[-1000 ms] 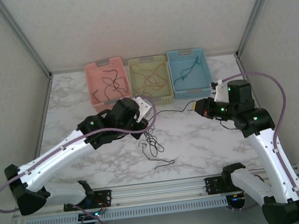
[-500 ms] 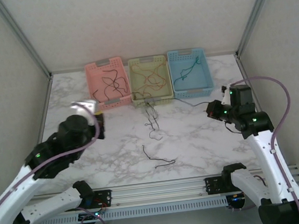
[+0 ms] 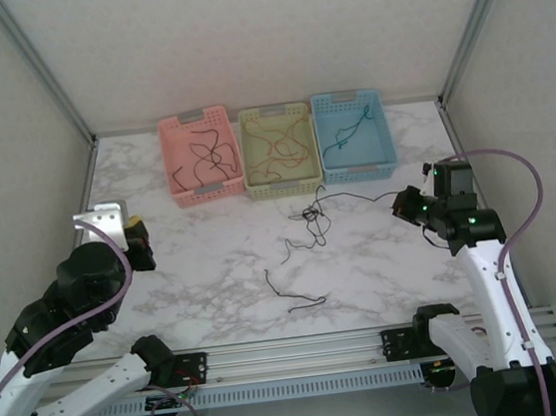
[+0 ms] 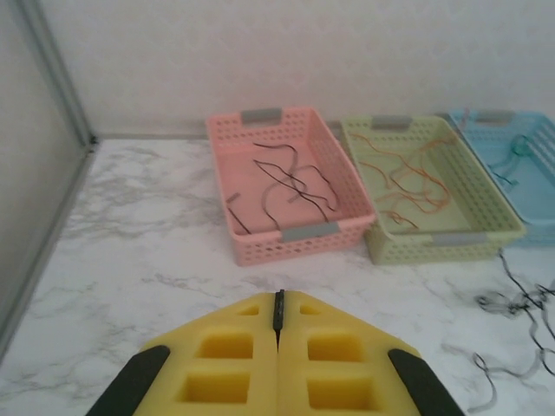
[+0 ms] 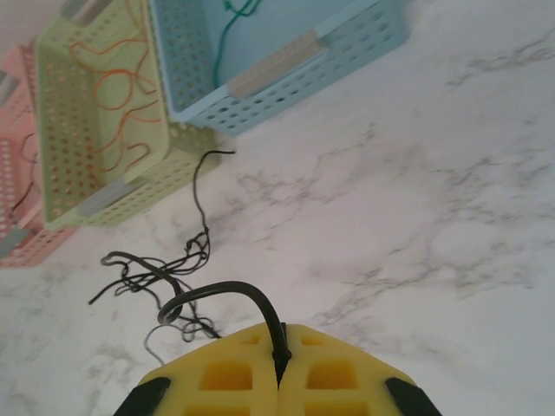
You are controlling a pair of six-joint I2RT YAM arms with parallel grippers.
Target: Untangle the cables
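Pincer of right arm [image 5: 279, 340] clamped shut on thin black curly cable [image 5: 227, 288] trailing from tangle [image 5: 160, 270] on white marble table [image 5: 408, 217]; left pincer [image 4: 278, 303] closed, contents unclear.

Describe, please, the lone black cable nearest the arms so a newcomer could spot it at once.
From the yellow-green basket in the middle of the far row, come straight toward the near edge of the marble table. Beyond the black tangle lies a single black cable. Unlike the tangle, it touches no other strand.
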